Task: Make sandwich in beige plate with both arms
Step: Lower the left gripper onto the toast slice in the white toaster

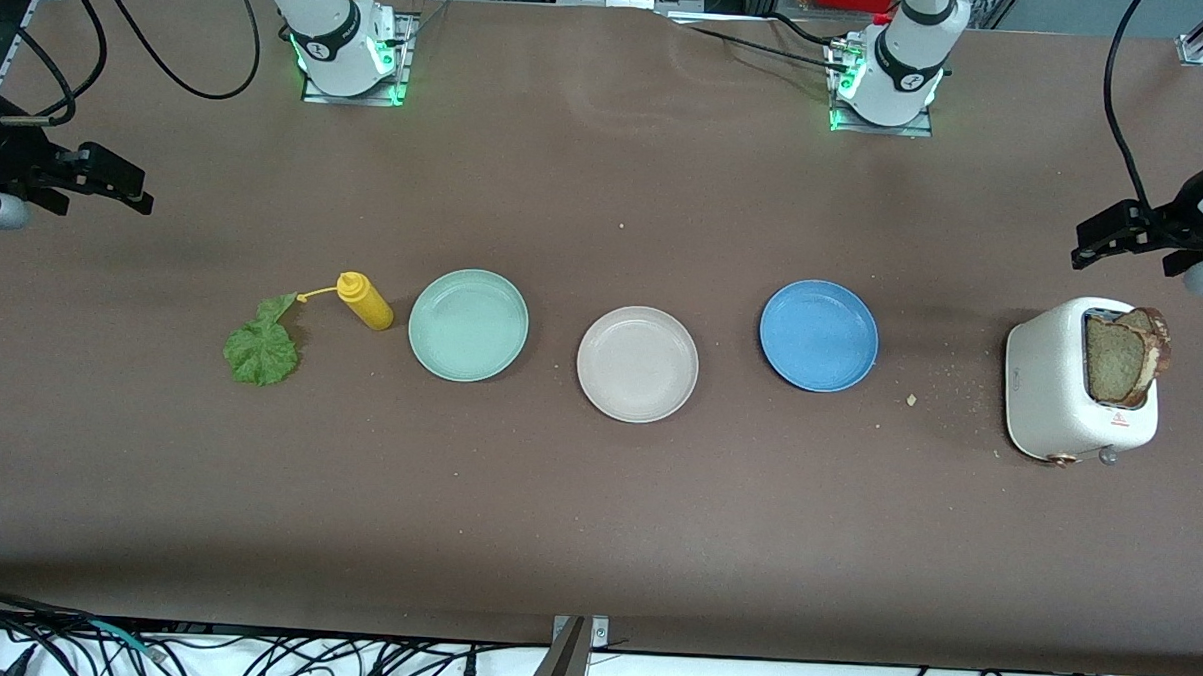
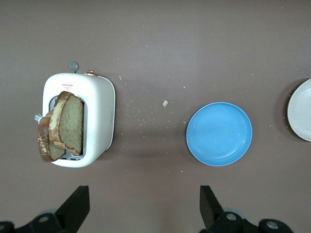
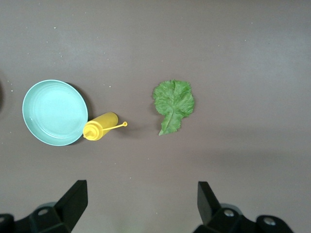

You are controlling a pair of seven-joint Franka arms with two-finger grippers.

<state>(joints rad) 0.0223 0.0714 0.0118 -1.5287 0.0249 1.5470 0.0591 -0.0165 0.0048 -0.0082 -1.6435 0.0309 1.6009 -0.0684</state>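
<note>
Grippers first: we see the left gripper (image 2: 142, 208) with its fingers (image 2: 75, 206) spread wide apart, holding nothing and touching nothing, hanging in the air over bare table at the left arm's end, just by the toaster (image 1: 1060, 389); the right gripper (image 3: 141, 206) stands the same way, fingers (image 3: 73, 204) fully apart and empty, up over bare table at the right arm's end, above the stretch near the lettuce leaf (image 1: 261, 346); both arms are out at the table's ends.

Counting next: we find three plates in a row across the middle of the table; the beige plate (image 1: 638, 364) sits in the centre with nothing in it, slightly nearer to the front camera than its neighbours; the mint-green plate (image 1: 468, 324) lies toward the right arm's end, the blue plate (image 1: 819, 335) toward the left arm's end; none of the three touches another.

We count two bread slices (image 1: 1126, 354), both standing in the slot of the one white toaster and leaning together; one green lettuce leaf lies flat on the table; one yellow squeeze bottle (image 1: 366, 301) stands upright between the leaf and the mint-green plate, its base just beside that plate's rim; a few crumbs (image 1: 911, 400) lie between the blue plate and the toaster.
</note>
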